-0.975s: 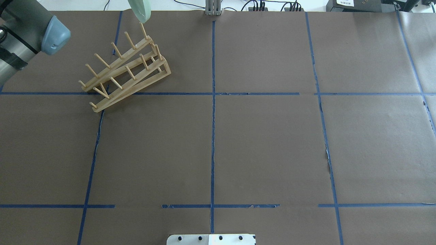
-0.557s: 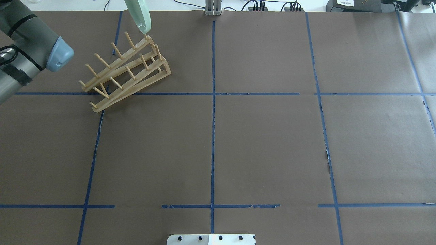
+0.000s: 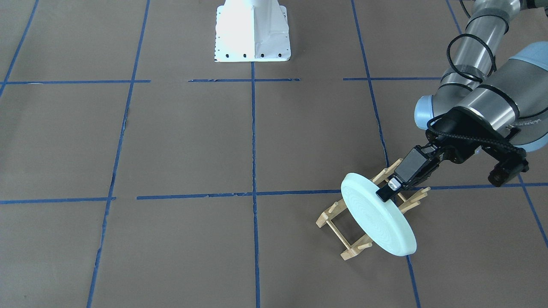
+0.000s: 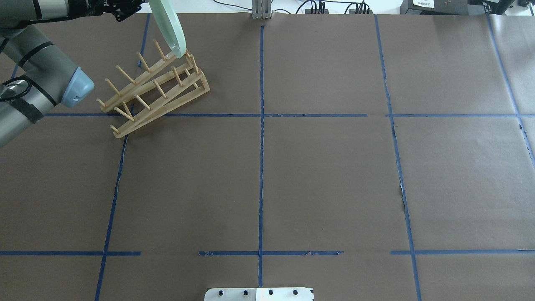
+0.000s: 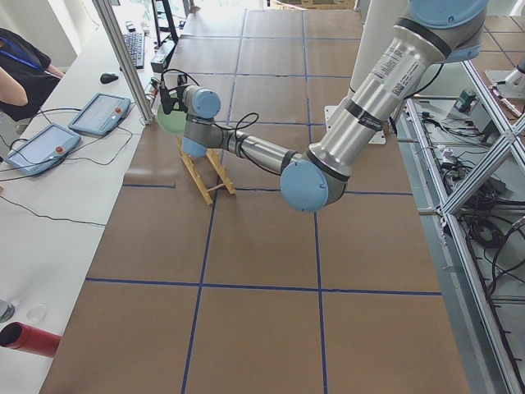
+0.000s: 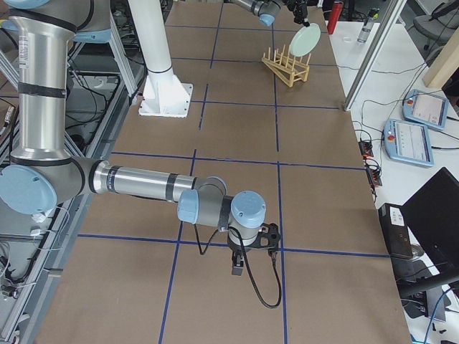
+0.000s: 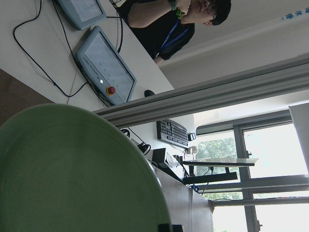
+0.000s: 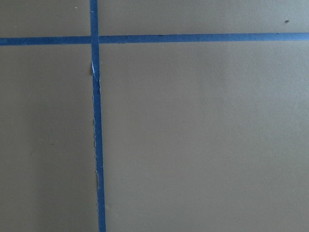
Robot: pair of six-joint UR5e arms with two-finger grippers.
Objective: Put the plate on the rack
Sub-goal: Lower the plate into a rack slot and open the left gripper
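My left gripper [image 3: 387, 192] is shut on the rim of the pale mint-green plate [image 3: 379, 220] and holds it on edge, tilted, across the light-wood rack [image 3: 332, 214]. In the overhead view the plate [image 4: 169, 25] hangs with its lower edge at the last pegs of the far end of the rack [image 4: 154, 90]. I cannot tell whether they touch. The plate [image 7: 72, 169] fills the lower left of the left wrist view. My right gripper [image 6: 238, 266] hangs low over the table far from the rack. I cannot tell whether it is open or shut.
The table is covered in brown paper [image 4: 326, 184] with blue tape lines. The white robot base [image 3: 251, 32] stands at the table's near edge. Tablets, a keyboard and an operator [image 7: 174, 19] are beyond the far edge.
The plate has come down and toward the rack's far end. The left arm has moved further into the overhead view.
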